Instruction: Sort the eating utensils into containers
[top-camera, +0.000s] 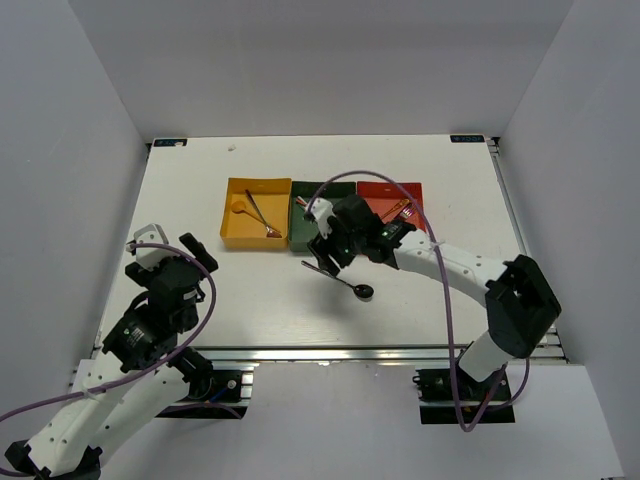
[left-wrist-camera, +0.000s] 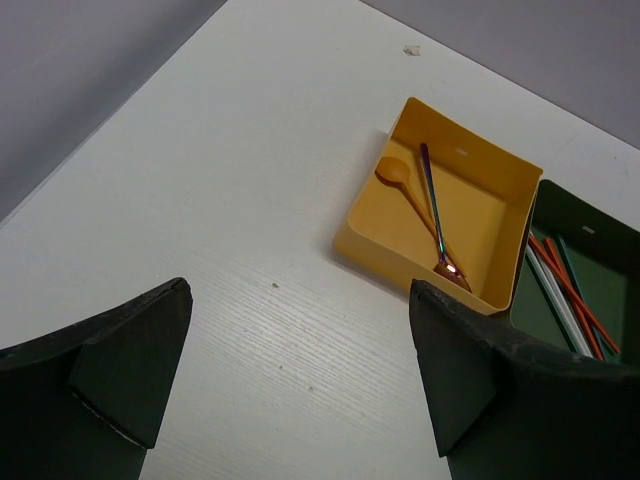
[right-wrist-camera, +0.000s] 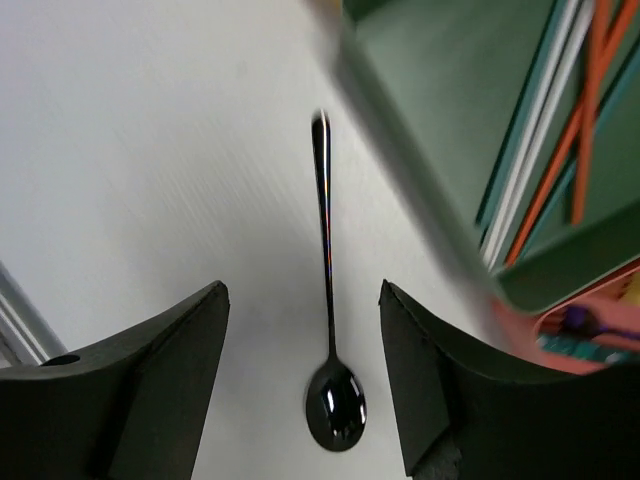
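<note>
Spoon (right-wrist-camera: 328, 300) — the black one, the only utensil I can see loose on the table (top-camera: 250, 295) — lies about midway along the near edge, set back from it and just short of the trays. Its long axis runs on a slant: the bowl points toward the near right corner and the handle tip toward the far left, ending close to the green tray (right-wrist-camera: 440, 100). The right gripper (right-wrist-camera: 300, 295) hangs directly over it, fingers spread with nothing between them. In the wrist view the handle runs straight up the gap, so the fingers would close across it, not along it. The step in hand looks like the pickup, and a straight descent should serve. The left gripper (left-wrist-camera: 298, 300), also spread and empty, sits well apart toward the left edge — the right arm is plainly the nearer. Beyond, the trays stand in a row toward the far edge. The yellow tray (top-camera: 250, 241) holds an orange spoon (left-wrist-camera: 393, 172) and a purple spoon (left-wrist-camera: 434, 215), so it is likely this one's home. The green one holds chopsticks (left-wrist-camera: 560, 290). The red tray (top-camera: 385, 188) holds what look like forks.
</note>
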